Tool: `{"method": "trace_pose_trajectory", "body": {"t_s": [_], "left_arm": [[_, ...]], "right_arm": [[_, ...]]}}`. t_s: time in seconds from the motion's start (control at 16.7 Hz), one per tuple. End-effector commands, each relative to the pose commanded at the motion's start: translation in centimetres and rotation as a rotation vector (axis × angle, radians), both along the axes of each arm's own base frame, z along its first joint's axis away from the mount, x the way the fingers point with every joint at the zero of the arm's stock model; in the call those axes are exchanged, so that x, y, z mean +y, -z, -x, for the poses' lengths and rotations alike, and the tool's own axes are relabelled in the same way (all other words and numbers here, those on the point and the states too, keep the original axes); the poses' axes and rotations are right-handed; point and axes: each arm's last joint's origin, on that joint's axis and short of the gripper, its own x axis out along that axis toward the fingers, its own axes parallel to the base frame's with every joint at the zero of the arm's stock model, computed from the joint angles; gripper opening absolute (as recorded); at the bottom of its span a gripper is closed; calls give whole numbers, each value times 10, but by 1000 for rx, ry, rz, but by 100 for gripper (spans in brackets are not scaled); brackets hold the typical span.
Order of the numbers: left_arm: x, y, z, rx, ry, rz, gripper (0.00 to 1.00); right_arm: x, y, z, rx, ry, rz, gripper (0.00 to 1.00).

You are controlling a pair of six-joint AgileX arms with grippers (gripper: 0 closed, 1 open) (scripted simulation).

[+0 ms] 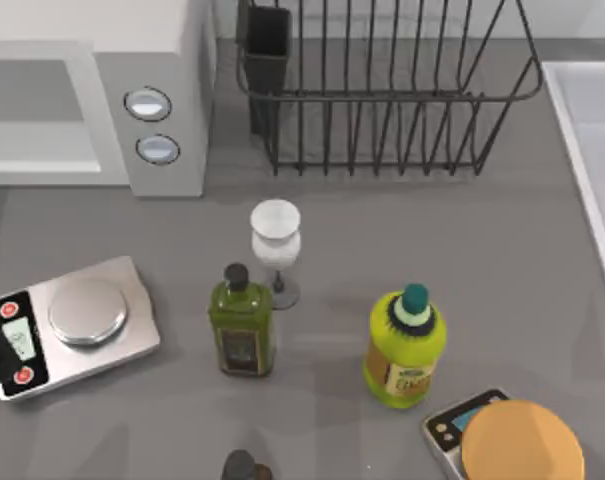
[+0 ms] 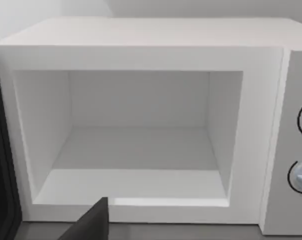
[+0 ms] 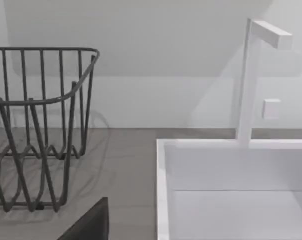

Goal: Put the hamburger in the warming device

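Grey table (image 1: pixel 502 270), pale wall behind, a white sink (image 3: pixel 230 190) with its tap (image 3: pixel 250 85) off to the right. The hamburger (image 1: pixel 522 442) sits at the near right, tan bun on a small scale (image 1: pixel 444 430). The microwave (image 2: pixel 151 125) stands far left, door open, cavity bare and white, two knobs (image 1: pixel 152 125). Between them: yellow bottle (image 1: pixel 404 348), olive oil bottle (image 1: pixel 242 320), white goblet (image 1: pixel 276 250), a silver scale (image 1: pixel 77 325), black wire rack (image 1: pixel 382 90) behind. Left claw (image 2: pixel 91 225) faces the microwave, right claw (image 3: pixel 88 222) the sink; fingers, can't tell.

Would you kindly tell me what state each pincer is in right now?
Left pincer: facing the open microwave; state cannot be told.
Right pincer: near the sink; state cannot be told.
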Motion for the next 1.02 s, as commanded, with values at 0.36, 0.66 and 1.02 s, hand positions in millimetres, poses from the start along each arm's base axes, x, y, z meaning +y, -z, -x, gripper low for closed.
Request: {"method": "trace_pose_trajectory", "body": {"t_s": [0.36,0.66,1.02], "left_arm": [[7,-10,-2,120,-65,-105,100],[25,-29,-22,536,-60,-412,100],[72,-31,-66,1131,231,-696,100]], "right_arm": [[0,0,0,0,0,0,100],[0,0,0,0,0,0,100],[0,0,0,0,0,0,100]]}}
